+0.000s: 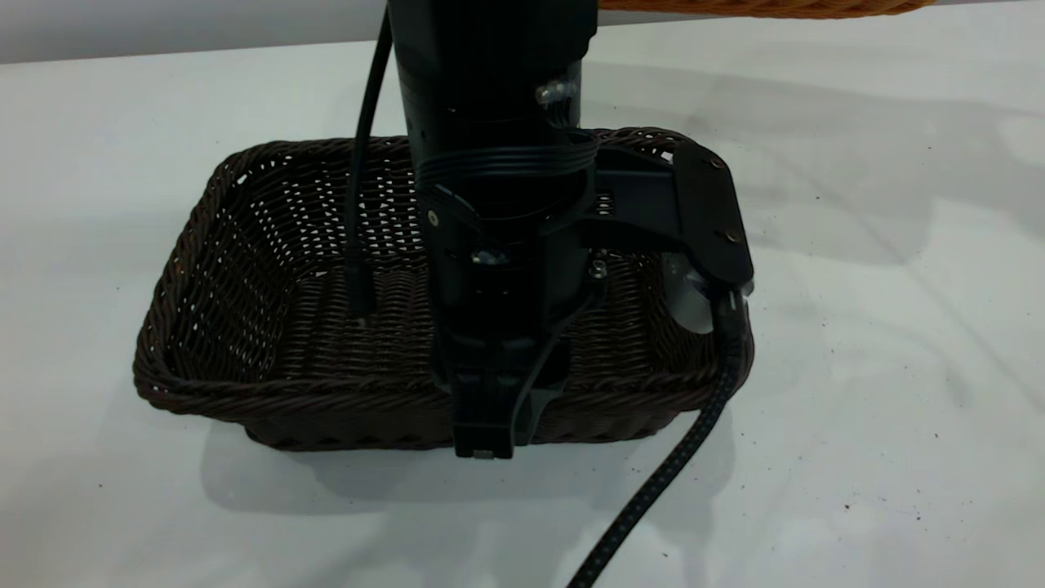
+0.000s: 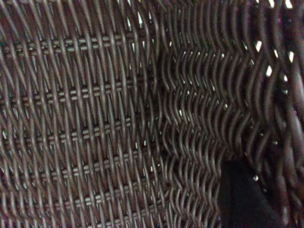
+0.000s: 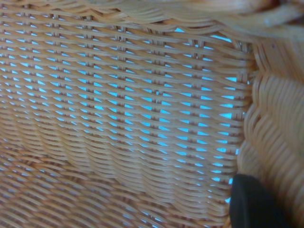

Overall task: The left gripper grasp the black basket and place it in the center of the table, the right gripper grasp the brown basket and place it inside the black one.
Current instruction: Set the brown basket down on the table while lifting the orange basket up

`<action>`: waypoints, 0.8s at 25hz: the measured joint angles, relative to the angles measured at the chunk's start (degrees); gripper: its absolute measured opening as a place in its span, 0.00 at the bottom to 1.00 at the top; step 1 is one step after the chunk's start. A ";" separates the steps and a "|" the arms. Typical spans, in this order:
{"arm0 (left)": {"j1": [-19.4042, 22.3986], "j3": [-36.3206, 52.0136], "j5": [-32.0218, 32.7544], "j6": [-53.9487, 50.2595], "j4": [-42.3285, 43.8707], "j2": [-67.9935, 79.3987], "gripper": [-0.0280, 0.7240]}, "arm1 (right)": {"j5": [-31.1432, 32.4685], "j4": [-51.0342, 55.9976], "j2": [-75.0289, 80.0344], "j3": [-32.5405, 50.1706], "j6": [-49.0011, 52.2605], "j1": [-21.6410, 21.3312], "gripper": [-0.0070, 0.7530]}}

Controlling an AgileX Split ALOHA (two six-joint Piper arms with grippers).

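The black basket stands on the white table, in the middle of the exterior view. My left gripper reaches straight down over the basket's near wall and is shut on its rim. The left wrist view is filled by the dark weave, with one finger inside against the wall. The brown basket shows only as an orange-tan strip at the top edge of the exterior view, and it seems to be off the table. The right wrist view shows its inner wall and one finger against it.
A braided black cable runs from the left wrist down across the table to the near edge. Bare tabletop lies to the left, right and front of the black basket. Tiny dark specks dot the table at the right.
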 joint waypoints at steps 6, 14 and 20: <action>0.00 0.00 0.18 1.59 0.07 -0.11 0.29 | 0.06 0.00 0.00 0.00 0.00 0.00 0.14; 0.00 0.00 -0.59 1.59 -0.27 -0.11 0.29 | 0.25 0.00 0.00 0.00 -0.32 0.00 0.14; 0.00 0.00 -0.97 1.66 -0.34 -0.46 0.35 | 0.25 0.00 0.00 0.00 -0.45 0.00 0.14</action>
